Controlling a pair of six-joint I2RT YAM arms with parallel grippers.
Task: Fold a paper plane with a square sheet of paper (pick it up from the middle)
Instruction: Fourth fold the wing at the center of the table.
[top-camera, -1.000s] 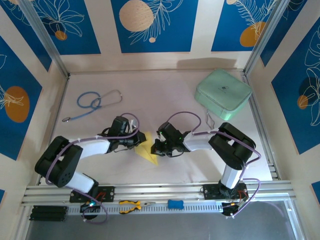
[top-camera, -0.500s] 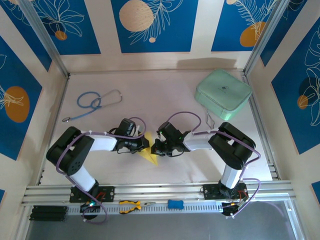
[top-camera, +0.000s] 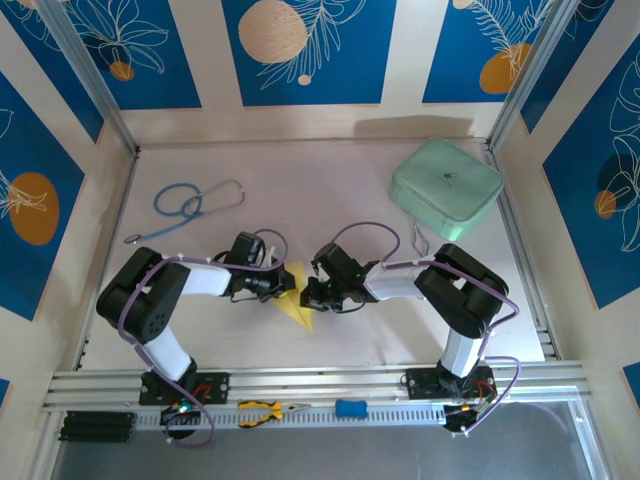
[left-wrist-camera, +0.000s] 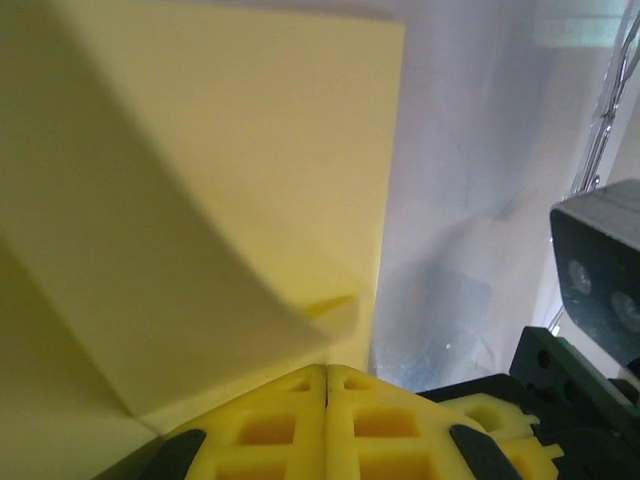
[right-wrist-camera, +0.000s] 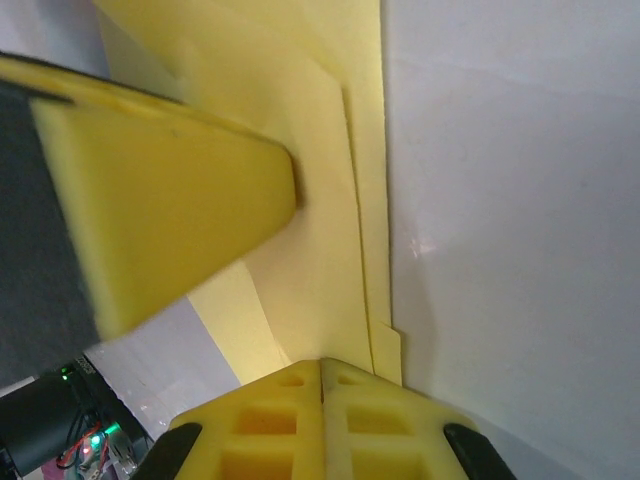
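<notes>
**Paper plane (top-camera: 297, 306) half-made, both tools down on it**

Judging by the layered flaps, the step in hand is setting a crease. To do it well, one tool should pin the layers flat while the other presses along the fold line. The edges should be matched first (a skewed crease will spoil the tip). The downward force should be light, so the thin sheet does not slide on the table (top-camera: 340, 200).

The folded paper lies between the left gripper (top-camera: 283, 284) and the right gripper (top-camera: 312, 296), close under both. Ahead of the right tool, one yellow finger (right-wrist-camera: 170, 200) rests on the stacked layers. The right tool's own two fingers are nearly closed. The left tool is nearly closed too, and paper lies close ahead of it.
</notes>
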